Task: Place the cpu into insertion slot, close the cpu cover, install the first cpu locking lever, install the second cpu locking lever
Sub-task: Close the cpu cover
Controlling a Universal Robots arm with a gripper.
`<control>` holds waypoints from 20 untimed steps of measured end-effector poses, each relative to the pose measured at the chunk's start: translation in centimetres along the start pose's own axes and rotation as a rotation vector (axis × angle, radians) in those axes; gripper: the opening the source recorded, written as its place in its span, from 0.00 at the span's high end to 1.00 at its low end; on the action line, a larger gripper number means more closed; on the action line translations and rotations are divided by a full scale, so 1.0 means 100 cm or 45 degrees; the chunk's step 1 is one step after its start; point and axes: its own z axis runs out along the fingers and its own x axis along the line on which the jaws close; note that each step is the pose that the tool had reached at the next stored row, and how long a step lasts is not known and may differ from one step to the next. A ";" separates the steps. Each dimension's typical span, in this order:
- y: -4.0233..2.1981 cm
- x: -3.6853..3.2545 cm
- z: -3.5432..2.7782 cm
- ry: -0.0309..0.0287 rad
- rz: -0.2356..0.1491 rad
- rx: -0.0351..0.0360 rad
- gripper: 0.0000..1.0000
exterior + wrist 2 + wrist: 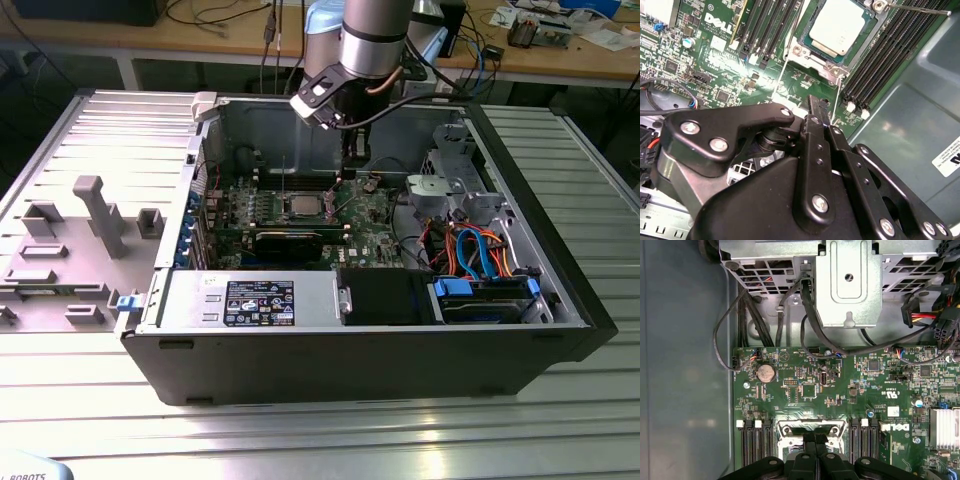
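Down inside the open computer case [400, 350], standing on a ribbed metal surface [320, 430], can see the pincer [351, 168] hanging over the green circuit board [805, 365]. Clenched in both wrist views, with fingertips [809, 439] pressed together and poised just beside the insertion slot [812, 59]; cannot tell whether touching it. Find the cpu [837, 27] already seated in that slot, dull silver top facing up, with the cpu cover [866, 31] lying flat as a frame around it. Note a thin lever rod [915, 8] sticking out from one corner of the socket, past the black memory slots [885, 65]. As for writing: spot a white printed logo [722, 24] on the board beside the slots, plus fine white lettering all over the board, too small to make out. Also note a black label [260, 302] with white print on the grey power supply housing [185, 300], a small white sticker [212, 284] next to it, and a white label [947, 161] with black print on the case wall.
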 end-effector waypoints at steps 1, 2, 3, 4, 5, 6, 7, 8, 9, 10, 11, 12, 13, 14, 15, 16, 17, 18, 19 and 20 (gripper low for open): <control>0.0003 0.0000 0.0001 0.0000 0.000 -0.0001 0.89; 0.0007 0.0000 0.0004 0.0001 0.000 0.0000 0.89; 0.0010 0.0000 0.0008 0.0003 0.000 -0.0001 0.89; 0.0018 0.0000 0.0013 0.0003 0.000 -0.0001 0.89; 0.0041 0.0000 0.0020 0.0001 0.000 -0.0001 0.89; 0.0053 0.0000 0.0022 -0.0003 0.000 0.0000 0.89; 0.0068 0.0000 0.0023 -0.0005 0.000 0.0000 0.89; 0.0088 0.0000 0.0025 -0.0006 0.000 0.0001 0.89; 0.0109 0.0001 0.0026 -0.0014 0.000 0.0000 0.89; 0.0122 0.0002 0.0026 -0.0020 0.000 -0.0001 0.89; 0.0146 0.0005 0.0027 -0.0036 0.000 -0.0002 0.89; 0.0160 0.0008 0.0027 -0.0054 0.000 -0.0002 0.89; 0.0175 0.0009 0.0026 -0.0074 0.000 -0.0002 0.89; 0.0195 0.0012 0.0025 -0.0100 0.000 -0.0001 0.89; 0.0212 0.0015 0.0025 -0.0122 0.000 -0.0002 0.89; 0.0234 0.0017 0.0025 -0.0164 0.000 -0.0003 0.89; 0.0245 0.0018 0.0025 -0.0184 0.001 -0.0003 0.89; 0.0274 0.0020 0.0024 -0.0229 0.001 -0.0004 0.89; 0.0290 0.0022 0.0025 -0.0256 0.001 -0.0003 0.89; 0.0306 0.0023 0.0025 -0.0279 0.001 -0.0004 0.89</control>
